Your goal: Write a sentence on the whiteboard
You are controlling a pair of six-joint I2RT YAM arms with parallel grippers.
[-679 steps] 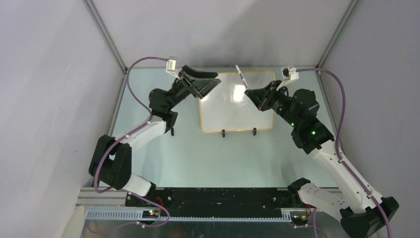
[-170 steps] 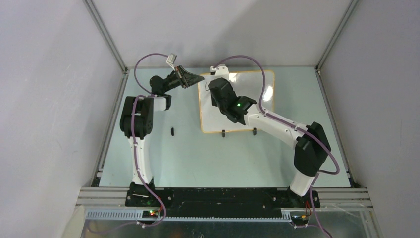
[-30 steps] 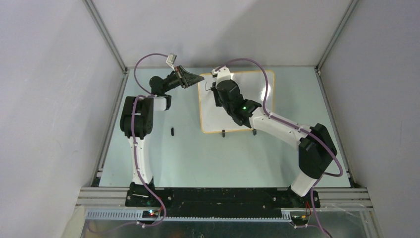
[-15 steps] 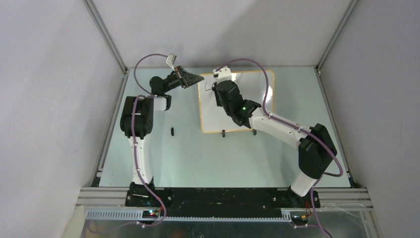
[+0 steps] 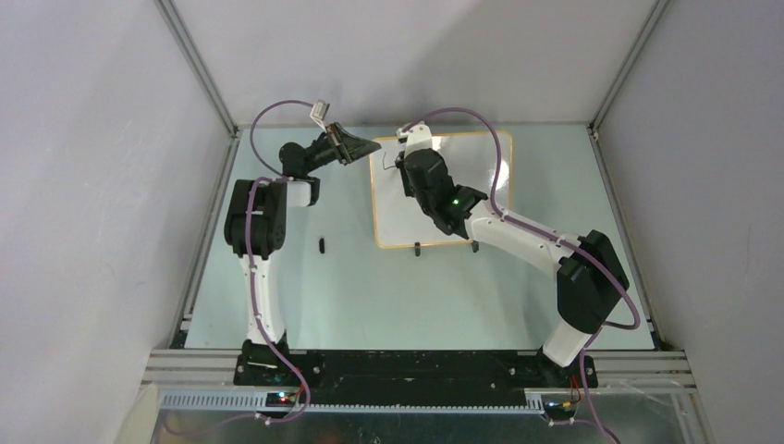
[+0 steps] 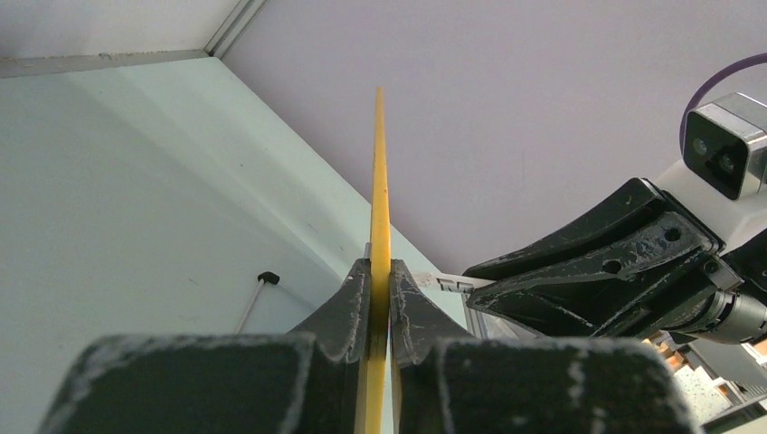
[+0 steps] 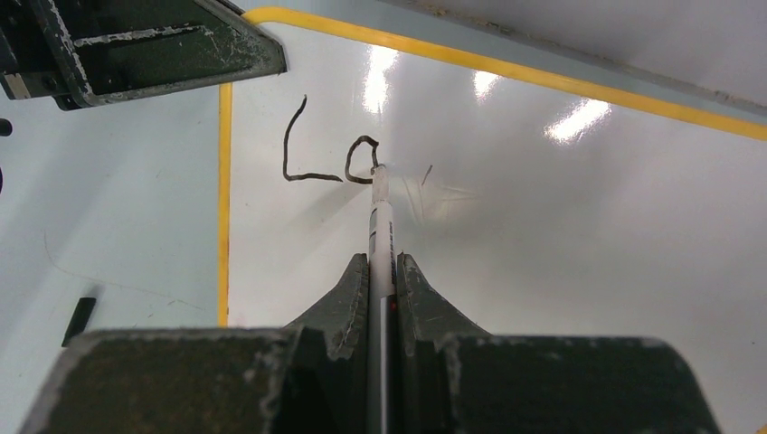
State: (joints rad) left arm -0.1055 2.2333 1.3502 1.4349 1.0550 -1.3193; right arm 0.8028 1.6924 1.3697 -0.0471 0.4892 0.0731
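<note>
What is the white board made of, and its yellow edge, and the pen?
The whiteboard looks like smooth, glossy coated board: lamps glare off it. Its yellow rim looks like plastic, perhaps painted; hard to tell. The marker looks like pale smooth plastic, its tip probably felt.

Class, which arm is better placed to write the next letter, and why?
Right. The right gripper clamps the marker, tip at the started sentence on the whiteboard; the left gripper is pinching its rim.
</note>
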